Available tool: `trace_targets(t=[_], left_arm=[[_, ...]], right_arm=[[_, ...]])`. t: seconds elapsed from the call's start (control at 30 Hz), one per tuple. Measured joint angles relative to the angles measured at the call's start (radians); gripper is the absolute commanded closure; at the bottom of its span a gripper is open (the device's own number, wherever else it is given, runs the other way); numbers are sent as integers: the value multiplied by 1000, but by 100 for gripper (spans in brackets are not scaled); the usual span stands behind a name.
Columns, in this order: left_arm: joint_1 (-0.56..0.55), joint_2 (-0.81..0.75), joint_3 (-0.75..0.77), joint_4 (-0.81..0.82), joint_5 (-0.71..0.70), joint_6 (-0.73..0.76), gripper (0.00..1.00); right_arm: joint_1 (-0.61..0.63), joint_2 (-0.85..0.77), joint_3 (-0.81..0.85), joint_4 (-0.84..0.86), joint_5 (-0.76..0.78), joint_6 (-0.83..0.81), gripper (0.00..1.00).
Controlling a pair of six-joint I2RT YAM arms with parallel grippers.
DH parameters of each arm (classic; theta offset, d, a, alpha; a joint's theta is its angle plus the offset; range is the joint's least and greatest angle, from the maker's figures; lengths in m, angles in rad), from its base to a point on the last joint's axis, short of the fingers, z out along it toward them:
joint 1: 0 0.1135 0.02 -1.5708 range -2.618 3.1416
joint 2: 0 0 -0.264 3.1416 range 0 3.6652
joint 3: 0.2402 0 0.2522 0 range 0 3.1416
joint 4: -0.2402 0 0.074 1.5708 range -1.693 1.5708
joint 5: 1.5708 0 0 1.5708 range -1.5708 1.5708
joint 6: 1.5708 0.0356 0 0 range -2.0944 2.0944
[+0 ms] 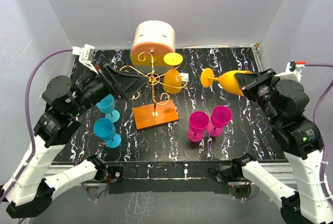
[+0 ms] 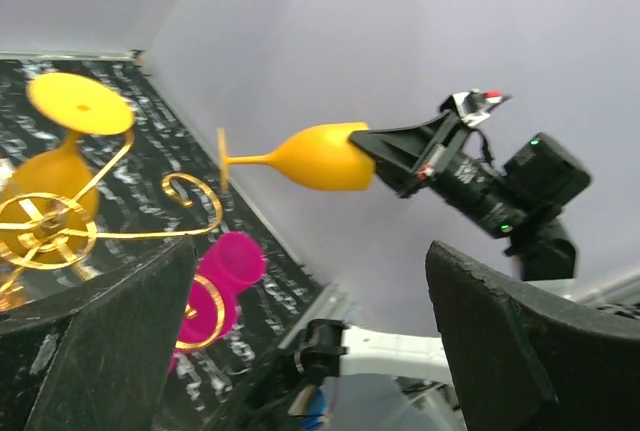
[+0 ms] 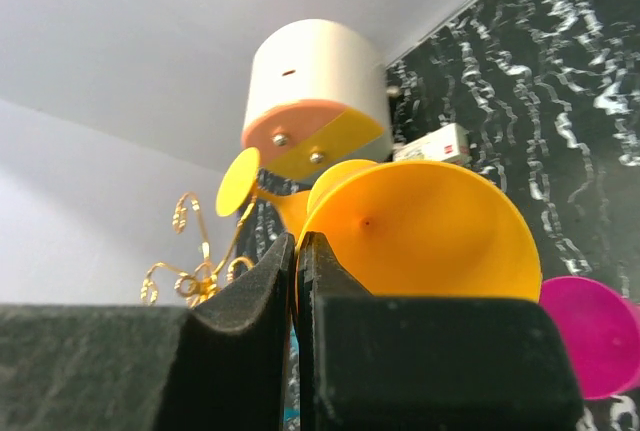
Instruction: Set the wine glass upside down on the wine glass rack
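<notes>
The gold wire wine glass rack (image 1: 156, 117) stood between the left gripper (image 1: 134, 86) and the right gripper (image 1: 240, 81), which held a yellow plastic wine glass (image 1: 226, 81) sideways.

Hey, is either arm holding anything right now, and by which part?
The right gripper holds a yellow wine glass sideways, pinching the rim of its bowl. The left gripper is open and empty.

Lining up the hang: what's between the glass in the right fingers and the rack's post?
Top view: another yellow glass hangs upside down on the rack, directly in that gap.
</notes>
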Motion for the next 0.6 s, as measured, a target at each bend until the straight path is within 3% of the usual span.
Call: trace_targets(t=[0.33, 0.47, 0.6], left_arm=[[0, 181, 1, 259, 127, -301, 7], [-4, 252, 1, 341, 123, -393, 7], [-35, 318, 8, 409, 73, -446, 15]], right_arm=[[0, -33, -37, 254, -121, 117, 100], [0, -32, -61, 382, -148, 157, 100], [0, -21, -90, 491, -159, 175, 100]])
